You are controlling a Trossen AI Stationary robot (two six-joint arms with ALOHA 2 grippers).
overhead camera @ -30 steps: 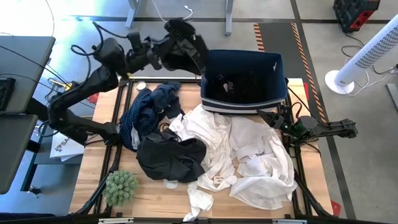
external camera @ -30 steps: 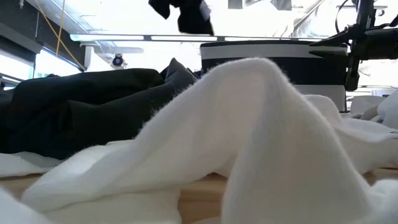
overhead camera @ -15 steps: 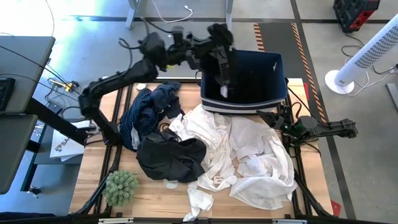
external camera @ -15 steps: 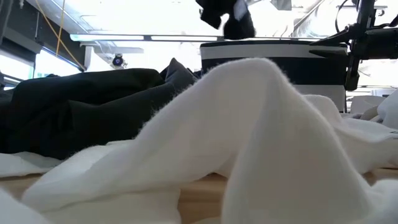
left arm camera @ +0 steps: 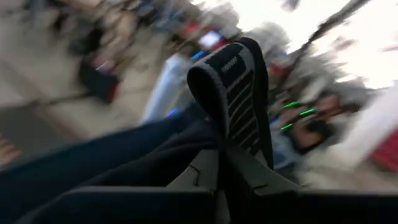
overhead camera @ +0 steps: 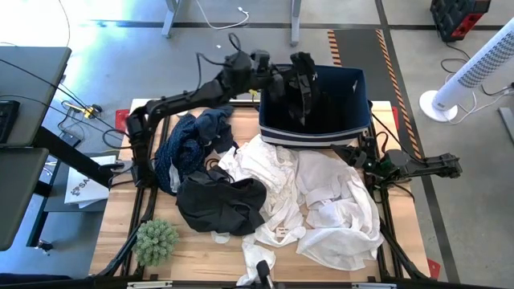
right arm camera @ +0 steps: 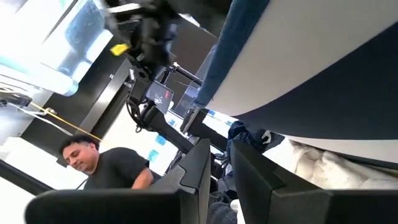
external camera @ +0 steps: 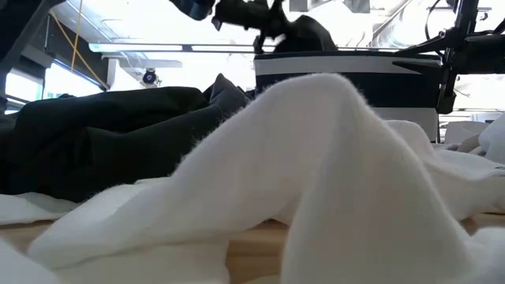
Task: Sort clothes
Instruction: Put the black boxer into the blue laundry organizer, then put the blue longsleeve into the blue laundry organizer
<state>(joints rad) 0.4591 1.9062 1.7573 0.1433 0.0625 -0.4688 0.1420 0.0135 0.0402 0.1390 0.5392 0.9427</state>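
Note:
My left gripper [overhead camera: 283,74] reaches over the navy blue bin [overhead camera: 355,122] at the table's far side and is shut on a black garment [overhead camera: 303,90], which also shows in the low view [external camera: 306,35] above the bin's rim. On the table lie a heap of large white garments [overhead camera: 325,201], a black garment [overhead camera: 221,205] and navy blue ones [overhead camera: 189,144]. My right gripper [overhead camera: 354,151] waits slightly open and empty by the bin's near right corner. My left gripper pinches the black garment between its two fingers, several layers bunched. A ribbed band fold [left arm camera: 235,81] stands out past the fingertips. The fingers come roughly level from the table's left. The garment hangs below them, and its lower end dips behind the bin's rim [external camera: 347,57].
A green spiky plant [overhead camera: 155,241] stands at the near left corner. The white heap [external camera: 331,181] fills the low view's foreground. A person [right arm camera: 102,165] shows in the room beyond the table. A white fan [overhead camera: 474,72] stands off the table's right.
My left gripper has swung toward the table's right edge with the black garment, from beyond the far edge left of the bin to above the bin, and has come down. The garment, first lifted high and clear, now hangs into the bin.

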